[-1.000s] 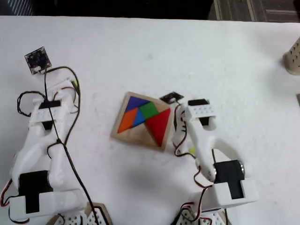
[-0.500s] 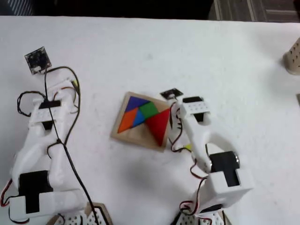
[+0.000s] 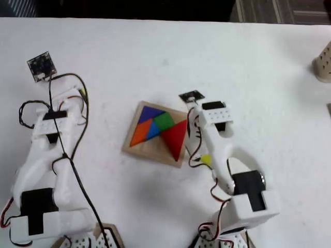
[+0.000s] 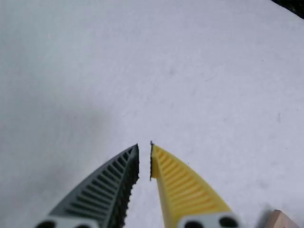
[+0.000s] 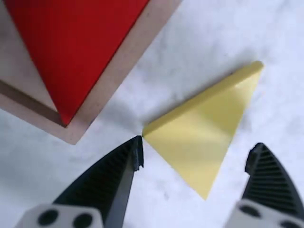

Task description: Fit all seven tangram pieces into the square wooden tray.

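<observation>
On the left, my left arm (image 3: 46, 150) lies over the white table (image 3: 269, 77). My left gripper (image 4: 144, 147) is pinched to a thin slit with nothing in it, over bare tabletop.

In the middle sits the square wooden tray (image 3: 149, 150), turned at an angle. Its far and right parts hold the purple piece (image 3: 150, 113), green piece (image 3: 164, 120), orange piece (image 3: 140, 134), blue piece (image 3: 153, 129) and red triangle (image 3: 175, 138). The near left part is bare wood.

Just right of the tray's near corner, my right gripper (image 5: 197, 147) is spread wide. Its fingers straddle the yellow triangle (image 5: 204, 126), which lies flat on the table beside the tray rim and apart from it. I am not gripping it.
</observation>
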`<state>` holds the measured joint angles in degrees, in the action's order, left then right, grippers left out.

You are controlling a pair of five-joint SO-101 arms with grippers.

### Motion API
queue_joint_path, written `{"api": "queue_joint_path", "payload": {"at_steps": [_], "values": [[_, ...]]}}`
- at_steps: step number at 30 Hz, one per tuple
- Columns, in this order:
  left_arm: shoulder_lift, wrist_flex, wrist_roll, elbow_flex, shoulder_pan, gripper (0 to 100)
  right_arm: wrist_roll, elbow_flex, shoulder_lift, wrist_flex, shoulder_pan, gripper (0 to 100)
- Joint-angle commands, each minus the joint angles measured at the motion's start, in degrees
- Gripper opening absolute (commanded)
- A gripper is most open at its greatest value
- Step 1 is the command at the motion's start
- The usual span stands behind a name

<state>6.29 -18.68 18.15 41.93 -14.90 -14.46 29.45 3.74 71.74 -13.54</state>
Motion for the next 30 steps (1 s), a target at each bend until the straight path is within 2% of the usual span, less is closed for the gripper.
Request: {"api": "queue_joint_path", "payload": {"at_steps": [1, 12, 18, 23, 30], "values": [[0.3, -0.2, -0.8, -1.1, 0.8, 8, 1.1, 2.0, -5.1, -2.9, -0.4, 33.5], [0.3, -0.3, -0.8, -1.1, 0.8, 8, 7.9, 6.7, -3.8, -11.2, 0.2, 33.4], [0.3, -0.3, -0.8, -1.1, 0.8, 8, 9.4, 6.7, -3.7, -11.1, 1.3, 33.4], [0.4, -0.3, -0.8, -1.1, 0.8, 8, 13.9, 6.7, -3.8, -11.6, 0.9, 33.4], [0.4, -0.3, -0.8, -1.1, 0.8, 8, 14.2, 6.8, -3.3, -11.2, 1.5, 33.4]]}}
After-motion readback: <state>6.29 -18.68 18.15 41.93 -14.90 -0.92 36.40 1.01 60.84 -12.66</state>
